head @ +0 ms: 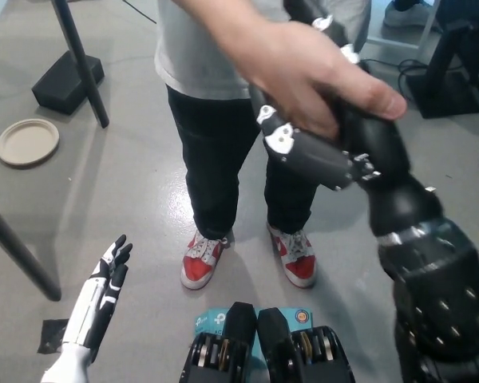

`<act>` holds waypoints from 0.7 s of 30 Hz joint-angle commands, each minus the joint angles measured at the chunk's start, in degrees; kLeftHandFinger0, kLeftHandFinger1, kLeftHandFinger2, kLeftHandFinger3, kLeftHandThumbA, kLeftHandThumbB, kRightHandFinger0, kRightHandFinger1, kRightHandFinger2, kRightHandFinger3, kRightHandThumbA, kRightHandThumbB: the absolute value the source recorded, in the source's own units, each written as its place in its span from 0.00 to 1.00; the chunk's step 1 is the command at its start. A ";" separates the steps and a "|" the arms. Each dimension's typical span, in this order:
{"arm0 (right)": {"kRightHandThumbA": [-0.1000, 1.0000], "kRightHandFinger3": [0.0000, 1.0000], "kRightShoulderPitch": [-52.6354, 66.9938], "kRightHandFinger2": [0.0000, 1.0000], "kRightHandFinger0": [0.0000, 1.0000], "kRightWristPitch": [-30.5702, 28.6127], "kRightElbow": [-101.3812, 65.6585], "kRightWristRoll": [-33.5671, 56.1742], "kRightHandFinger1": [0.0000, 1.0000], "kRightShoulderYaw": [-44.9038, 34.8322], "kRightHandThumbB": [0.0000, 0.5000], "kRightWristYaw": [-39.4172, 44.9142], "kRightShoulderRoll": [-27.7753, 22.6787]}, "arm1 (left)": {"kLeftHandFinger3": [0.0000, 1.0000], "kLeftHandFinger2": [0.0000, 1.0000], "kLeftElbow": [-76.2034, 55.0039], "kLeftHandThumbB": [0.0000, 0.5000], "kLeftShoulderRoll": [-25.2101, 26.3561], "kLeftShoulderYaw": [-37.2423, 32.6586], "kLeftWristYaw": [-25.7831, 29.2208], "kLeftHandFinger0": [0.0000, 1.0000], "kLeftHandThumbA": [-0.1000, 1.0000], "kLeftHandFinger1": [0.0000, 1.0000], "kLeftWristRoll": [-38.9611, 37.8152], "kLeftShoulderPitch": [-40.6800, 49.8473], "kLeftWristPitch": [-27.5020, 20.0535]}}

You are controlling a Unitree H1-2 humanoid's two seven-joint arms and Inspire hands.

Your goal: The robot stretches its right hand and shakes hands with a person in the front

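A person in a grey shirt (pixel 193 48), black trousers and red-and-white shoes (pixel 203 259) stands right in front of me. Their hand (pixel 303 68) is wrapped over my black right hand (pixel 307 148), which is raised at the upper middle of the head view on its outstretched arm (pixel 415 239). My black fingers (pixel 278 136) stay straight under the person's palm, not clasping back. My white left hand (pixel 100 299) rests low at the lower left, fingers straight and slightly apart, holding nothing.
A round beige plate (pixel 27 142) lies on the grey floor at left. Near it are a black block (pixel 66 80) and dark slanted stand legs (pixel 81 60). More dark equipment and cables (pixel 455 72) sit at the upper right.
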 commanded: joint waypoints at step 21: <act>0.47 1.00 -19.67 1.00 1.00 -15.41 75.27 -0.47 1.00 -2.61 0.60 -5.82 -2.57 | 1.00 1.00 -2.48 0.12 1.65 -0.07 -0.74 1.00 1.00 1.00 0.89 -3.30 0.78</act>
